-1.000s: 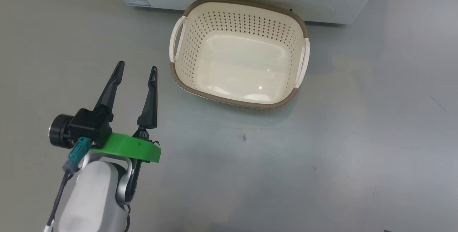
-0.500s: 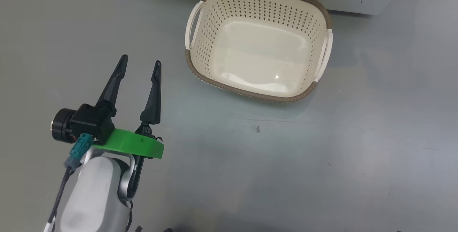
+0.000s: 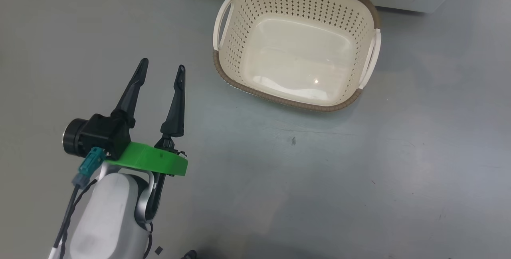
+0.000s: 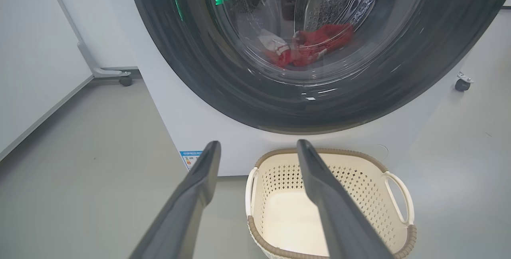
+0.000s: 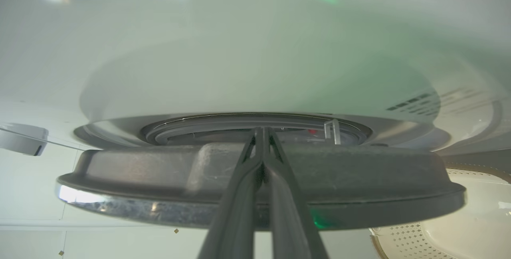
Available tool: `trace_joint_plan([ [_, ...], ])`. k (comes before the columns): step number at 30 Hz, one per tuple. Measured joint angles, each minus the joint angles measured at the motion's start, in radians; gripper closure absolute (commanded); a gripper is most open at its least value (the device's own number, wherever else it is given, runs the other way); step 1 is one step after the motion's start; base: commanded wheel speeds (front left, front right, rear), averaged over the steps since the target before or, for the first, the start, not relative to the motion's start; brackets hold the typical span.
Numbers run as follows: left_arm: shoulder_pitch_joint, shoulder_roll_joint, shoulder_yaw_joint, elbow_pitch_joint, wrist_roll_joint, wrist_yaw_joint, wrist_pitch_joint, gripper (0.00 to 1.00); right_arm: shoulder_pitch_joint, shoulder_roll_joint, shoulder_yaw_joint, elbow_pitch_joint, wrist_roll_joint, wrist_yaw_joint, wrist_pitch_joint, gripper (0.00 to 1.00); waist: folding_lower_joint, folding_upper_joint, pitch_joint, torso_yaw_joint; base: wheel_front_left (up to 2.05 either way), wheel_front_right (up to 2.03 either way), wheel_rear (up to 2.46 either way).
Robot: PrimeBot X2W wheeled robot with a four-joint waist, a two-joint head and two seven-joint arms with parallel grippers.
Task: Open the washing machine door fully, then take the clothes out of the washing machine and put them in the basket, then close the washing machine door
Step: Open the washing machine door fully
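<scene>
Behind the glass of the washing machine door I can see the clothes lying low in the drum of the washing machine; none are out yet. From the right wrist view the door looks ajar, with a gap between its inner face and the grey rubber rim, so I judge the opening step begun but far from full. At the foot of the machine the basket stands on the floor with nothing in it. My right tool is clenched on nothing, fingers pressed together, tips at the door's inner side; whether they touch it I cannot tell. My left tool is released and grasps nothing, hanging over the floor just left of the basket. Left to do: swing the door wide, move the clothes, shut the door.
</scene>
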Motion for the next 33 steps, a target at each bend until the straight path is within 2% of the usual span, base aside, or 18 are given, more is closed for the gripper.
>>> trace_joint_plan([
  [12,-0.003,-0.001,-0.012,-0.004,-0.01,0.005,0.0,0.0,-0.023,-0.002,0.003,0.044,0.008,-0.002,0.032,1.0,0.0,0.0,0.006,0.012,0.0,0.0,0.0],
  [33,-0.01,-0.001,-0.002,-0.007,-0.019,0.034,0.0,0.0,-0.017,-0.011,0.013,0.072,0.063,-0.001,0.149,1.0,0.0,0.0,-0.005,0.0,0.0,0.0,0.0],
])
